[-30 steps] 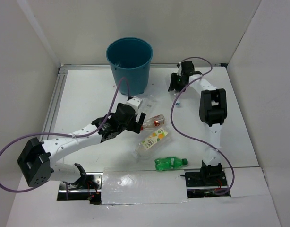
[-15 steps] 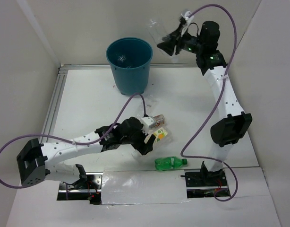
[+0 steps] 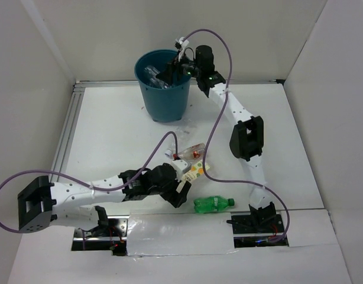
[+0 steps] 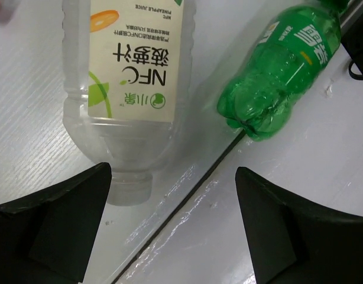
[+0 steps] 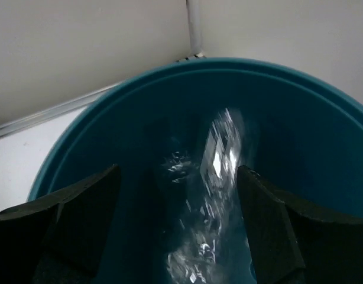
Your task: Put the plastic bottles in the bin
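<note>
Teal bin (image 3: pixel 167 103) stands at the upper centre of the top view. The right pincer (image 5: pixel 178 171) hangs over its mouth, spread and empty, with a blurred clear bottle (image 5: pixel 220 154) inside. At lower centre, the left pincer (image 4: pixel 172 174) gapes wide, gripping nothing, above 2 bottles lying on the worktop (image 4: pixel 323 177): juice bottle (image 4: pixel 131 71) and green bottle (image 4: pixel 276 71).

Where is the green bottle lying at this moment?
In the top view, the green bottle lies on its side near the table's front edge, right of the left hand, just below the juice bottle.
</note>
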Robot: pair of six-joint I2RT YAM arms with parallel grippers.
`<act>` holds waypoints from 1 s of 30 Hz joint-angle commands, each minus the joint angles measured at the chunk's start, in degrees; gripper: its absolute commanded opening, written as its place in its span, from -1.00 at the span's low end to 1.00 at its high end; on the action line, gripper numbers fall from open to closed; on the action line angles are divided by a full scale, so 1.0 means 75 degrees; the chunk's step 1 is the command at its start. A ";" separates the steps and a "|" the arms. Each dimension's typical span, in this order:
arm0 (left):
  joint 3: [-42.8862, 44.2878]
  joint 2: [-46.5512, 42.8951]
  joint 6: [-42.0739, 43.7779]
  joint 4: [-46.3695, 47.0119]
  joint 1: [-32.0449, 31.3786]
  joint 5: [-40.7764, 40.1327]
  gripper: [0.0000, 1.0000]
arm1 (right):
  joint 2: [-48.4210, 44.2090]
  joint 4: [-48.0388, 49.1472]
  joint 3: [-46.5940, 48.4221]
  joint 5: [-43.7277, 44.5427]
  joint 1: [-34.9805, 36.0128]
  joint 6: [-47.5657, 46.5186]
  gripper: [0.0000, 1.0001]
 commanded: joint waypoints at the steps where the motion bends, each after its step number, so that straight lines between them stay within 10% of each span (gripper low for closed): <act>1: 0.0041 0.0243 -0.0289 0.0567 -0.0022 -0.0600 0.98 | -0.0398 0.0573 0.0612 0.0130 0.0065 0.0145 0.73; 14: 0.0509 0.2152 0.0227 0.1353 -0.0022 -0.0107 0.80 | -0.2519 0.0010 -0.0512 -0.0525 -0.1141 0.0918 0.95; 21: 0.0591 0.2412 0.0145 0.1353 -0.0092 -0.0752 -0.51 | -0.4042 -0.0142 -0.3030 -0.1147 -0.2043 0.1000 0.93; 25: 0.0673 0.1874 0.0145 0.1050 -0.0092 -0.0833 -1.00 | -0.4896 -0.0597 -0.4284 -0.1731 -0.2489 0.0393 0.71; 30: 0.1736 0.0108 0.0625 0.0382 -0.0174 -0.0857 -1.00 | -0.5706 -0.2155 -0.5747 -0.2085 -0.3225 -0.1212 -0.44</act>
